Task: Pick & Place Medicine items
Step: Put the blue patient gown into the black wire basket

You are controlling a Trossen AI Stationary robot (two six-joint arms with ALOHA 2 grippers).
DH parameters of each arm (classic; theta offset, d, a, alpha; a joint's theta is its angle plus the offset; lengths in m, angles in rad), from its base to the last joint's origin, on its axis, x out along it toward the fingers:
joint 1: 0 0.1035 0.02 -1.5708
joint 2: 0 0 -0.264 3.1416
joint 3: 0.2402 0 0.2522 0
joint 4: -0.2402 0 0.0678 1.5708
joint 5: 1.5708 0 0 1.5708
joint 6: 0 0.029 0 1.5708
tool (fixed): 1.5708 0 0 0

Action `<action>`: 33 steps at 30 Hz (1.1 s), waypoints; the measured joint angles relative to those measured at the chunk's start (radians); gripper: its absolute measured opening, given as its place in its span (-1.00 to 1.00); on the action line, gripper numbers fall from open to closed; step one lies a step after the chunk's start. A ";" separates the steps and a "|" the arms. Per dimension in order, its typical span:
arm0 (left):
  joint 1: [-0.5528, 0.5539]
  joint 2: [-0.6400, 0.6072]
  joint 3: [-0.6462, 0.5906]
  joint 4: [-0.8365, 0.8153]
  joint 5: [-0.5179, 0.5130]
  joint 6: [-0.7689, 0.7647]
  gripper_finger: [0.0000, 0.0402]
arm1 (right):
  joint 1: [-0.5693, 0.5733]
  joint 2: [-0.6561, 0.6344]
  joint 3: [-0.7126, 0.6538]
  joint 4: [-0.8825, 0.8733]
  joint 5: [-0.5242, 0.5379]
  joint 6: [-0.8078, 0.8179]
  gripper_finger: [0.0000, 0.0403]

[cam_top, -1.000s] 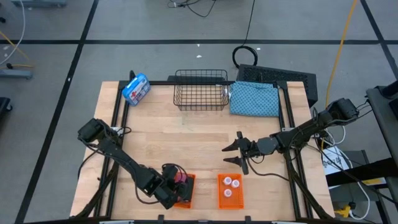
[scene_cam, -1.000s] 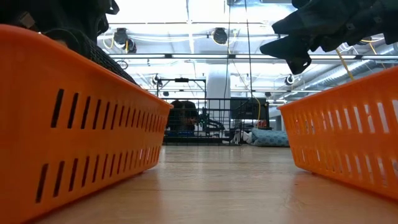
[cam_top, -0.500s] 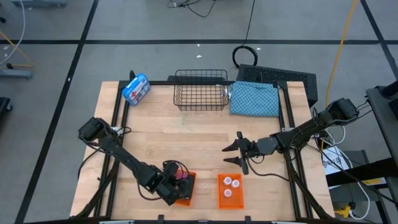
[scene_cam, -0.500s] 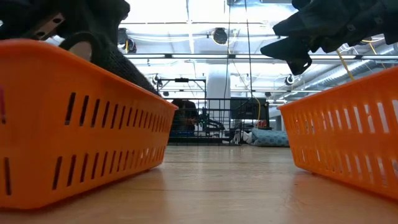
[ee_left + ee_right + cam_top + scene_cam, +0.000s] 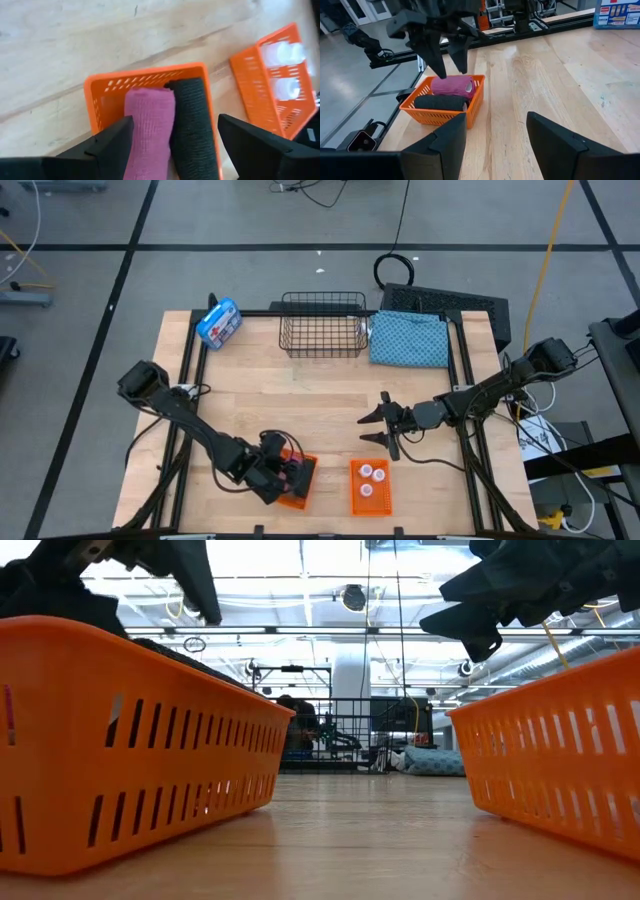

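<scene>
The left gripper point(image 5: 288, 472) has its fingers point(image 5: 107, 145) spread wide and empty, hanging just above the left orange basket point(image 5: 298, 492) at the lower middle of the high view. In that basket a pink roll point(image 5: 150, 127) and a black roll point(image 5: 192, 125) lie side by side, touching. The right gripper point(image 5: 386, 428), fingers half open with nothing between them, waits over the bare worktop point(image 5: 300, 385) right of centre. Three white bottles point(image 5: 370, 477) sit in the right orange basket point(image 5: 368, 500). I see no brown piece. The risk, I judge: the fingertips hang so close to the rim that lifting off at an angle could catch the light basket and drag or tip it.
</scene>
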 joint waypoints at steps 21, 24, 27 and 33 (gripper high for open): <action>-0.081 -0.020 0.000 -0.472 0.063 -0.231 0.50 | 0.000 0.000 0.000 -0.022 0.000 0.000 -0.03; -0.116 -0.020 0.000 -0.472 0.127 -0.261 0.50 | 0.000 0.000 0.000 -0.023 0.000 0.000 -0.03; -0.148 -0.020 0.000 -0.472 0.210 -0.296 0.50 | 0.000 0.000 0.000 -0.023 0.000 0.000 -0.03; -0.192 -0.006 0.000 -0.412 0.265 -0.387 0.50 | 0.000 0.000 0.000 -0.023 0.000 0.000 -0.03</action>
